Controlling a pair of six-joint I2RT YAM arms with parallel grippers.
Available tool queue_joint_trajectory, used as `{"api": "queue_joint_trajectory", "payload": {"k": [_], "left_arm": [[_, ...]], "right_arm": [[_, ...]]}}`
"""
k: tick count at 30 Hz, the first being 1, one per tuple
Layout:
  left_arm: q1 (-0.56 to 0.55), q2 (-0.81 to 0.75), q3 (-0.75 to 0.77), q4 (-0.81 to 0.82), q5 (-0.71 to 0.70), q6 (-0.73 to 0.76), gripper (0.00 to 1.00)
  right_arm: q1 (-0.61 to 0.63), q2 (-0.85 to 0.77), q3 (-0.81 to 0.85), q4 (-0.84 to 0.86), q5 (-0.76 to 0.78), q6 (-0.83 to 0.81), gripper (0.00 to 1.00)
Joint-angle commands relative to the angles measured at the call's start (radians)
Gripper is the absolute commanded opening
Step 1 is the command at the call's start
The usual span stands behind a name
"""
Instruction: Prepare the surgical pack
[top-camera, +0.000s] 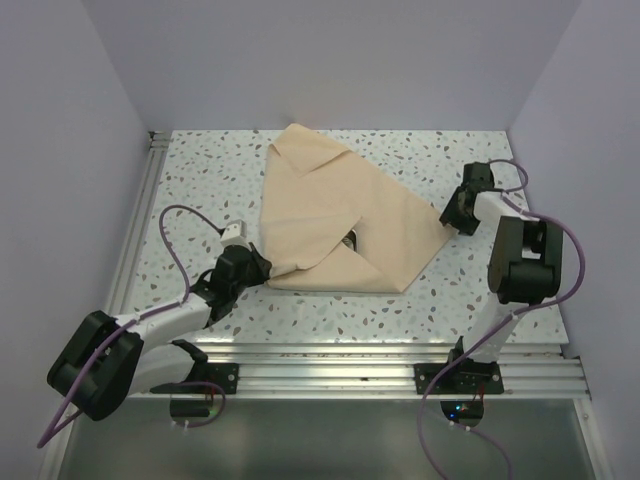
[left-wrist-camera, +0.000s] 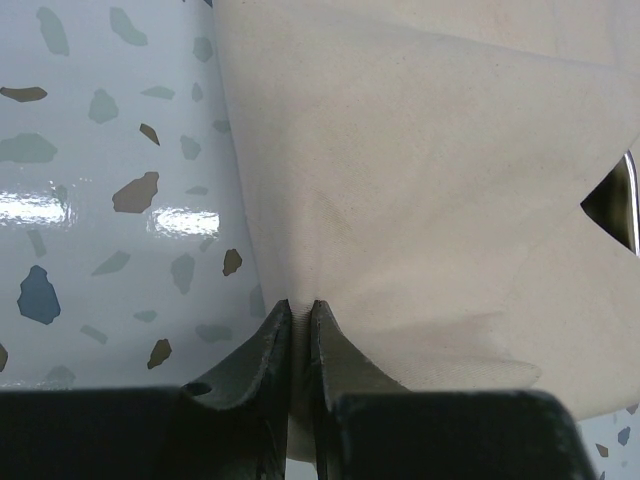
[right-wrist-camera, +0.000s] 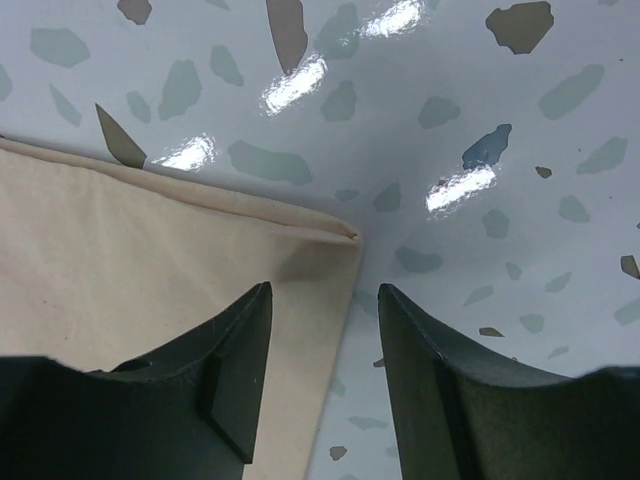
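Cloth is pinched in the left hand (left-wrist-camera: 300, 305): its two dark fingers (left-wrist-camera: 262, 345) are drawn almost together, and a thin strip of the beige wrap sheet (top-camera: 320, 205) is clamped between them at the sheet's near left corner. The right hand (right-wrist-camera: 322, 290) is released, its jaws set well apart with nothing gripped between them. It is placed at the sheet's right-hand corner, with one finger over the cloth and the other over the bare speckled bench (top-camera: 200, 170); whether either finger touches down cannot be told. The sheet is spread on the middle of the bench between the two hands, folded over itself so that its flaps overlap, with one point reaching toward the far wall. In the top view the whole outline of the folded sheet and both arms are shown, and a small dark gap is seen where the flaps meet. In the left wrist view that gap is seen closer, at the right edge, and a sliver of the shiny steel tray (left-wrist-camera: 622, 205) is shown inside it, under the cloth. Only in the right wrist view is the hemmed corner of the sheet shown lying flat on the bench, just ahead of the parted jaws.
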Motion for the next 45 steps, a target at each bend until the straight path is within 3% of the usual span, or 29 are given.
{"api": "queue_joint_trajectory", "payload": {"k": [1,6,10,13,14,16,23,31,36,45], "left_arm": [[0.004,-0.011,-0.019,-0.002,-0.015,0.030,0.13],[0.004,-0.014,-0.022,-0.005,-0.016,0.030,0.13],[0.004,-0.019,-0.024,-0.010,-0.019,0.030,0.13],[0.004,-0.021,-0.024,-0.014,-0.021,0.032,0.13],[0.004,-0.022,-0.025,-0.014,-0.022,0.032,0.13],[0.003,-0.022,-0.027,-0.016,-0.026,0.033,0.13],[0.004,-0.019,-0.024,-0.020,-0.036,0.043,0.12],[0.004,-0.028,-0.013,-0.039,-0.052,0.050,0.12],[0.003,-0.033,-0.002,-0.056,-0.062,0.058,0.11],[0.003,-0.010,0.011,-0.049,-0.061,0.072,0.09]], "right_arm": [[-0.003,0.022,0.035,0.008,0.037,-0.005,0.51],[-0.002,0.077,0.069,-0.007,0.038,-0.004,0.49],[0.000,0.067,0.050,0.019,0.021,0.001,0.39],[0.005,0.048,0.049,0.017,0.014,-0.001,0.24],[0.011,0.022,0.041,0.026,0.009,-0.004,0.13],[0.026,-0.010,0.036,0.029,0.006,-0.007,0.00],[0.147,-0.140,0.041,-0.026,0.092,-0.034,0.00],[0.247,-0.255,0.070,-0.064,0.084,-0.065,0.00],[0.324,-0.237,0.158,-0.174,0.098,-0.070,0.00],[0.621,-0.118,0.384,-0.279,0.135,-0.007,0.00]]}}
